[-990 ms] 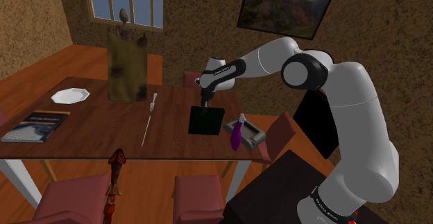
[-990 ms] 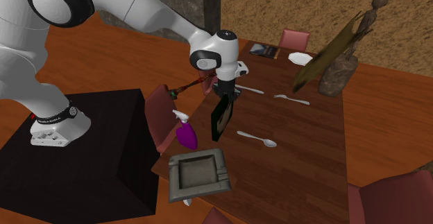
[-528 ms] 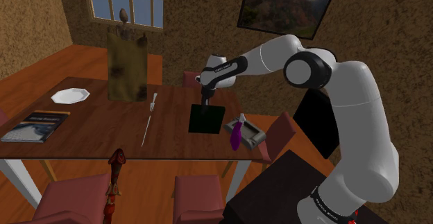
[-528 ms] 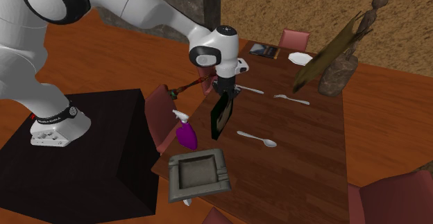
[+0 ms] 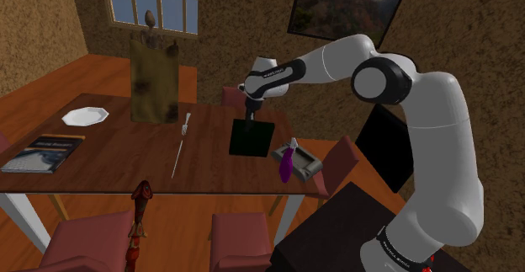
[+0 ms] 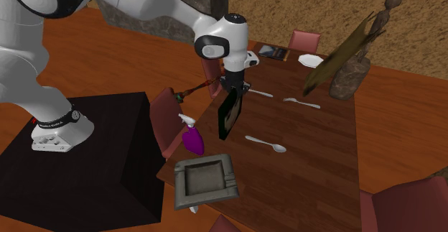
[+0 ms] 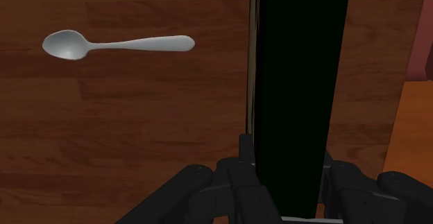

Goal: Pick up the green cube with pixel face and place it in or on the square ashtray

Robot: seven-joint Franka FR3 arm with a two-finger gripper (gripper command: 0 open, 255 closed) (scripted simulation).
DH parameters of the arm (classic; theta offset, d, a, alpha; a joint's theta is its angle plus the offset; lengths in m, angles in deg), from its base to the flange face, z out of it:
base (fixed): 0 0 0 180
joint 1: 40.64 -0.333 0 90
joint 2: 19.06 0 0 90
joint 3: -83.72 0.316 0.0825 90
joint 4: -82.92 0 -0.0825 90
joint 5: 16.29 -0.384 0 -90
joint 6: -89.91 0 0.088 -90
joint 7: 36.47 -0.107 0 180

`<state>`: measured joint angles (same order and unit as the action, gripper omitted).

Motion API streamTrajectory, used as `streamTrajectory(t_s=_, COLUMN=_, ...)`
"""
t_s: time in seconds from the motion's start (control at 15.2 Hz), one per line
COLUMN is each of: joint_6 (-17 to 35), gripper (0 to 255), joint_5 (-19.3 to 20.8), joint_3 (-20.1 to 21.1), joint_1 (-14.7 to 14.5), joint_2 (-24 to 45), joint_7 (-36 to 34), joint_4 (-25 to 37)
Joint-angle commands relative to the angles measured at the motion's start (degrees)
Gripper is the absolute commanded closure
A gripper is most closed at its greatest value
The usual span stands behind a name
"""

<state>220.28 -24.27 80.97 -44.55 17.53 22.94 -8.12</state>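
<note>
A dark green, almost black flat block [image 5: 251, 138] hangs upright above the brown table [image 5: 101, 157], clear of the wood. My gripper [image 5: 250, 117] is shut on its top edge. In the second exterior view the block [image 6: 230, 116] tilts slightly under the gripper [image 6: 235, 90]. The wrist view has both fingers [image 7: 246, 161] clasping the block [image 7: 298, 70], gripper [image 7: 286, 161]. The grey square ashtray [image 5: 313, 166] sits at the table's corner nearest the stand, to the shoulder view's right of the block; its rim [image 6: 181, 185] lies below the block in the second exterior view.
A purple spray bottle [image 6: 192, 138] stands between the block and the ashtray. A spoon [image 6: 267, 144] lies beside the block, also under the hand [image 7: 114, 45]. Farther off are a fork [image 5: 186, 125], a tall brown statue [image 5: 151, 77], a white plate [image 5: 85, 115], a book [image 5: 42, 153] and red chairs [image 5: 240, 237].
My gripper has risen a little with the dark block held in it, and the arm's elbow has lifted. Everything else on the table stayed put.
</note>
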Motion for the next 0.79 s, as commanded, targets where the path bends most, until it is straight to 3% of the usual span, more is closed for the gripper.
streamTrajectory(t_s=0.0, joint_6=-1.2, gripper=255, joint_5=0.1, joint_3=-0.1, joint_1=-0.1, joint_2=-1.0, joint_7=-0.3, joint_4=0.3)
streamTrajectory(t_s=0.73, joint_6=-7.1, gripper=255, joint_5=0.7, joint_3=-0.4, joint_1=-0.2, joint_2=-4.9, joint_7=-1.0, joint_4=2.3)
